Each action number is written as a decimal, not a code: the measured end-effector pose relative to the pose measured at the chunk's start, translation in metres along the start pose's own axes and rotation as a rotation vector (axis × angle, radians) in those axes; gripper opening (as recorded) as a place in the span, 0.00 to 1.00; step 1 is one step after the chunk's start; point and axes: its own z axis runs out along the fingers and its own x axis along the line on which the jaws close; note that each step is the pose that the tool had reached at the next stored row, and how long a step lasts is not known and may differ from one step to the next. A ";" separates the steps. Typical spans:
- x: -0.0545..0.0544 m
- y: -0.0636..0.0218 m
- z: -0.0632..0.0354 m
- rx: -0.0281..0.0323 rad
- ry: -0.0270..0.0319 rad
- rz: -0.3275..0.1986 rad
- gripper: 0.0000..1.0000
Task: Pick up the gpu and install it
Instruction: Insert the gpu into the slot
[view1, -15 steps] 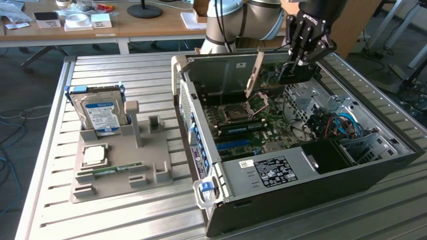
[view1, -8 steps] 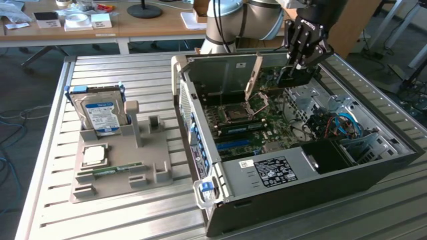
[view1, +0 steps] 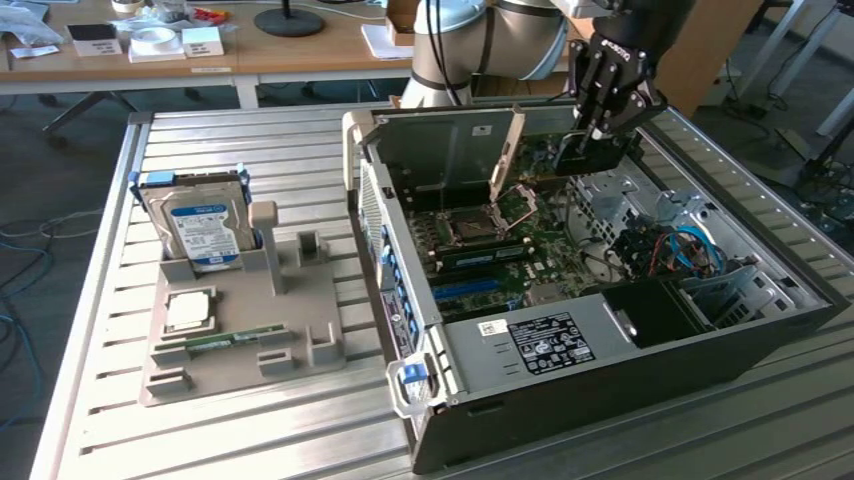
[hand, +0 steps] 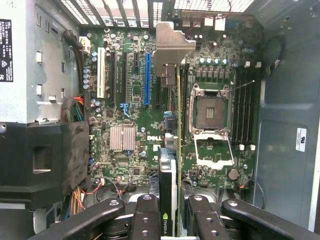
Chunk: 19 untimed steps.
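The claw is clamped on the gpu, holding it edge-down over the motherboard inside the open computer case.

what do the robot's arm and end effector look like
The arm is built of thick silver-grey cylindrical segments. The end effector is black, with jointed link fingers dotted with small round holes.
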 end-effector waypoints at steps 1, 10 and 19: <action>0.000 0.0000 0.0001 0.0000 -0.0001 0.000 0.27; 0.003 0.0001 0.0009 0.0001 -0.0001 0.000 0.27; 0.004 0.0006 0.0130 0.0000 -0.0001 0.000 0.27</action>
